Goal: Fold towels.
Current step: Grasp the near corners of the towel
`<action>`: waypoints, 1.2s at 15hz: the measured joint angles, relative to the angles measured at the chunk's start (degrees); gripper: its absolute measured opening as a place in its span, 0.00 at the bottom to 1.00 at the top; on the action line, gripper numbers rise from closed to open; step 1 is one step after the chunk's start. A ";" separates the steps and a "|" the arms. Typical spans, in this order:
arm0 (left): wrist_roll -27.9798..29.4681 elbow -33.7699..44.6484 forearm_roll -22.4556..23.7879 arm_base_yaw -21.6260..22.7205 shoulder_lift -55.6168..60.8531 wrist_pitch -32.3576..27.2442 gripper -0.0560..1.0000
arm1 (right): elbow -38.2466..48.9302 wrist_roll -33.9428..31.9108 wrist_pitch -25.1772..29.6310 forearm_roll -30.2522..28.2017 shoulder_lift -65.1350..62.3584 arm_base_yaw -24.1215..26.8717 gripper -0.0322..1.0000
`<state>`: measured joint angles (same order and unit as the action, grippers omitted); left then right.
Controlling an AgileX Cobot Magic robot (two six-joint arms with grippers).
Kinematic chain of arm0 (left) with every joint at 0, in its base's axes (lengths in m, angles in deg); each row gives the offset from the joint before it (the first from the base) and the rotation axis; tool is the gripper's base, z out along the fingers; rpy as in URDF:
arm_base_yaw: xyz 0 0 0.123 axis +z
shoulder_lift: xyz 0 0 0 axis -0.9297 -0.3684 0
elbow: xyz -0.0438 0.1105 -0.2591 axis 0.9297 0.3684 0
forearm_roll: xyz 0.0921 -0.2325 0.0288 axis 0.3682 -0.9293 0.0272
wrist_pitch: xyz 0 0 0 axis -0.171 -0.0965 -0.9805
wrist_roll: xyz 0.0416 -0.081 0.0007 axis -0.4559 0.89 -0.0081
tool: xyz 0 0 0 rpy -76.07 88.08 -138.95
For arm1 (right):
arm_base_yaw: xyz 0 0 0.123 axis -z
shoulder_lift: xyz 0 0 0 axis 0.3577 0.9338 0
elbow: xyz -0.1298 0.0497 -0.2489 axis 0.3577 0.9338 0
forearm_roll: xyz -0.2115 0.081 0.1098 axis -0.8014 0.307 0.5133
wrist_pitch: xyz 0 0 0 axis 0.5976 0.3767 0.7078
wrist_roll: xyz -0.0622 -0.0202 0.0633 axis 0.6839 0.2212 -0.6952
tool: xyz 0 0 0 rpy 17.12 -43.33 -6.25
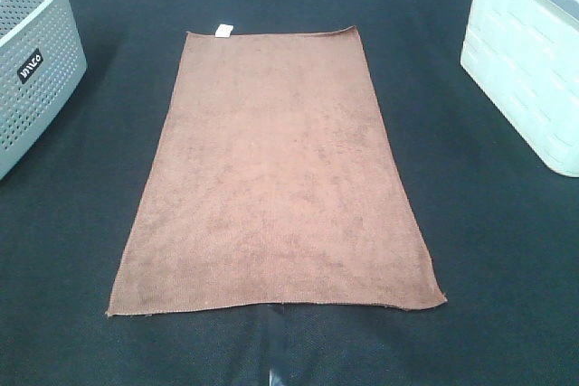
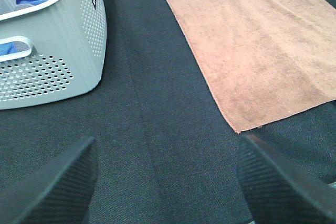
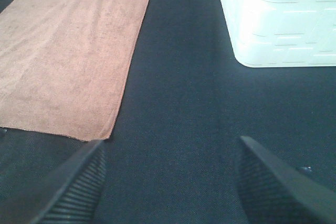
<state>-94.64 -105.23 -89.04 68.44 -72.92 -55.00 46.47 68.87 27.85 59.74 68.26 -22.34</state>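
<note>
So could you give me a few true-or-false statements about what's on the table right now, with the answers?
1. The towel lies flat and unfolded on the dark cloth. True.
2. The left gripper is clamped on a towel corner. False: it is open and holds nothing, over bare cloth beside the corner.
3. A grey perforated basket stands off the towel's left side. True.
4. The white tag is on the towel's near edge. False: it is on the far edge.
5. The right gripper is open and empty. True.
</note>
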 joint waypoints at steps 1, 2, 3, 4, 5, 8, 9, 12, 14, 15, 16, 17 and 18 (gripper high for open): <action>0.00 0.00 0.00 0.00 0.00 0.00 0.72 | 0.00 0.00 0.00 0.11 0.00 0.00 0.67; 0.00 0.00 0.00 0.00 0.00 0.00 0.72 | 0.00 0.00 0.00 0.29 0.00 0.00 0.67; 0.00 0.00 0.00 0.00 0.00 0.00 0.72 | 0.00 0.00 0.00 0.34 0.00 0.00 0.67; 0.00 0.00 0.00 0.00 0.00 0.00 0.72 | 0.00 0.00 0.00 0.63 0.00 0.00 0.67; 0.00 0.00 0.00 0.00 0.00 0.00 0.72 | 0.00 0.00 0.00 0.92 0.00 0.00 0.67; 0.00 0.00 0.00 0.00 0.00 0.00 0.72 | 0.00 0.00 0.00 1.03 0.00 0.00 0.67; 0.00 0.00 0.00 0.00 0.00 0.00 0.72 | 0.00 0.00 0.00 1.03 0.00 0.00 0.67; 0.00 0.00 0.00 0.00 0.00 0.00 0.72 | 0.00 0.00 0.00 1.03 0.00 0.00 0.67; 0.00 0.00 0.00 0.00 0.00 0.00 0.72 | 0.00 0.00 0.00 0.97 0.00 0.00 0.67; 0.00 -0.46 0.00 0.00 0.00 0.80 0.72 | 0.00 0.00 -0.06 0.92 0.06 0.00 0.67; 0.00 -0.80 0.00 0.00 0.00 3.67 0.72 | -0.23 0.00 -0.46 0.86 0.74 0.00 0.67; 0.00 -0.80 0.00 0.00 0.00 3.67 0.72 | -0.23 0.00 -0.46 0.86 0.74 0.00 0.67; 0.17 -0.80 0.00 0.00 0.00 8.08 0.72 | -0.46 0.00 -1.38 0.86 2.64 0.00 0.67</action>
<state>-94.47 -106.04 -89.04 68.44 -72.92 -46.92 46.01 68.87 26.48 60.60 70.90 -22.34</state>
